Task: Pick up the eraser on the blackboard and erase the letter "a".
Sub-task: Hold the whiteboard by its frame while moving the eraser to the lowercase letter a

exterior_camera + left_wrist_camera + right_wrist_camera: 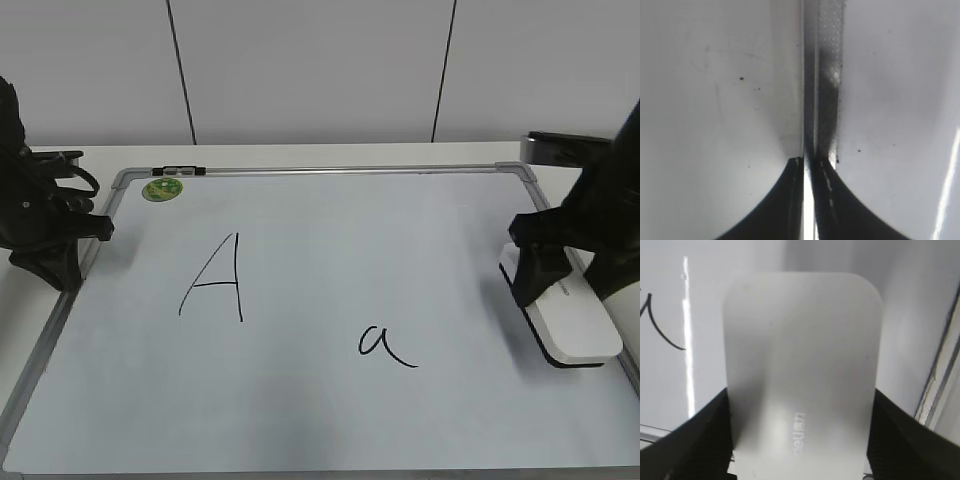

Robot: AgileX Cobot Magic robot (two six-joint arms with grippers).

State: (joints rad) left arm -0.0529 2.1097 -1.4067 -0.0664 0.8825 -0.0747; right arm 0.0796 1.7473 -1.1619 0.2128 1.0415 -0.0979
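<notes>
Eraser (572, 318) lies flat near the right edge of the whiteboard (330, 230), with the right end effector (560, 275) straddling its near end, a finger (695, 440) against each long side. The letter "a" (385, 345) sits untouched to its left, with a capital "A" (215, 278) and a green magnet (162, 188) farther left. The left end effector (75, 240) rests at the board's left frame, fingers pressed together on nothing.

This is looking like a lab or test room: a whiteboard (320, 400) is lying flat on a white table (330, 153), with plain pale wall panels (310, 70) standing behind the whiteboard.
</notes>
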